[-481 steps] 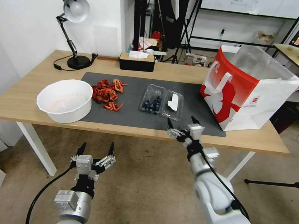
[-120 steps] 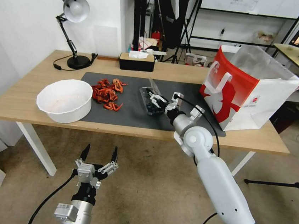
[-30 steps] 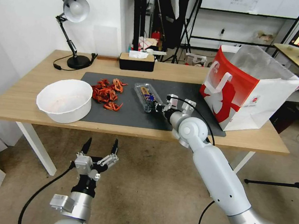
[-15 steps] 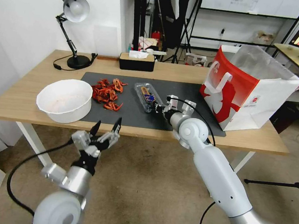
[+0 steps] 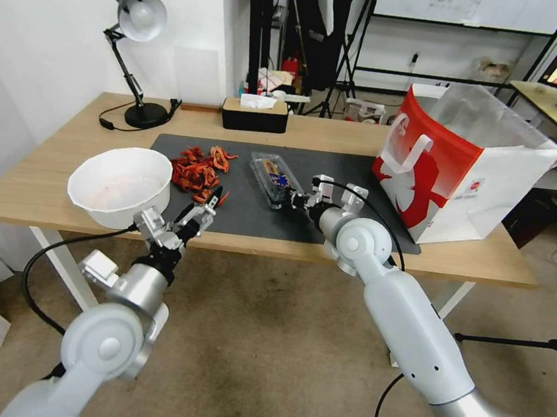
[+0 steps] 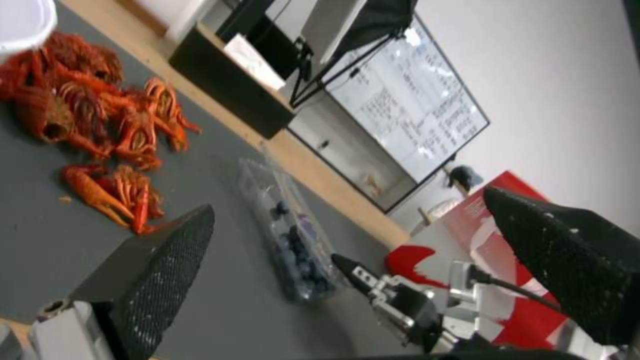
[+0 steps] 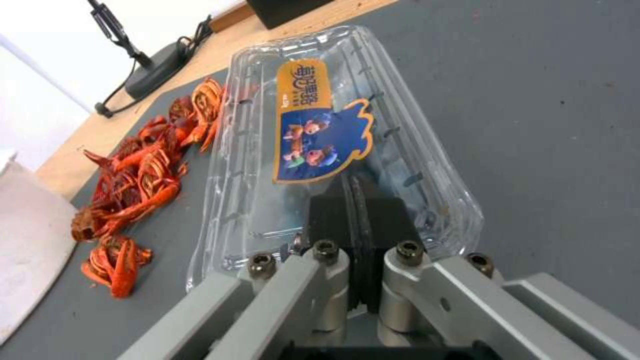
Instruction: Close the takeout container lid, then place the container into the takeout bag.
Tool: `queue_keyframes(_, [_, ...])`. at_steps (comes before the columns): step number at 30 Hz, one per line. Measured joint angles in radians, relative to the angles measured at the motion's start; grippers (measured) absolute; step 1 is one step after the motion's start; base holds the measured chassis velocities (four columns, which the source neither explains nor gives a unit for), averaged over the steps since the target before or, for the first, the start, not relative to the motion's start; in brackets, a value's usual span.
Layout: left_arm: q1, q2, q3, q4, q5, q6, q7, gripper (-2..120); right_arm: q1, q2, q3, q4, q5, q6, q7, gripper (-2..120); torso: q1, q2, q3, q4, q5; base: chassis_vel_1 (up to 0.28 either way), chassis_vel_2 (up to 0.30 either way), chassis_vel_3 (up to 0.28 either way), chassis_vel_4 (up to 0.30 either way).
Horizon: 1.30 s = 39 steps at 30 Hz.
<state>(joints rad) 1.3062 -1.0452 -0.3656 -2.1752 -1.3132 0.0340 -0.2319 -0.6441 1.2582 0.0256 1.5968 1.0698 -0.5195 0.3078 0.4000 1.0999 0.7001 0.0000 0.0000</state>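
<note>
Head view: takeout container [image 5: 274,177] lies diagonally, near end against closed right hand [image 5: 294,200]

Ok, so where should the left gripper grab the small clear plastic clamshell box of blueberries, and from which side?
Probably across the two long side walls near the middle, coming down from above. The small clear plastic clamshell box lies flat and narrow on the grey mat; the right gripper, shut, presses its near end, and the open left gripper hovers beside the red crayfish.
</note>
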Motion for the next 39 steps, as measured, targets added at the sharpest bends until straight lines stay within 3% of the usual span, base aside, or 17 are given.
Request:
queue_keyframes(10, [-0.174, 0.060, 0.025, 0.125, -0.126, 0.079, -0.011, 100, -0.001, -0.002, -0.006, 0.004, 0.003, -0.005, -0.003, 0, 0.000, 0.000, 0.000, 0.0001, -0.0001, 0.000, 0.000, 0.000, 0.000])
queue_keyframes(30, [-0.393, 0.079, 0.110, 0.258, -0.295, 0.173, 0.027, 100, -0.004, -0.009, -0.008, 0.016, 0.009, -0.012, -0.002, 0, 0.000, 0.000, 0.000, 0.0000, 0.0000, 0.000, 0.000, 0.000, 0.000])
queue_keyframes(39, [-0.518, 0.041, 0.213, 0.374, -0.292, 0.190, -0.036, 100, -0.002, -0.010, -0.007, 0.016, 0.010, -0.014, -0.005, 0, 0.000, 0.000, 0.000, -0.0002, 0.0000, 0.000, 0.000, 0.000, 0.000])
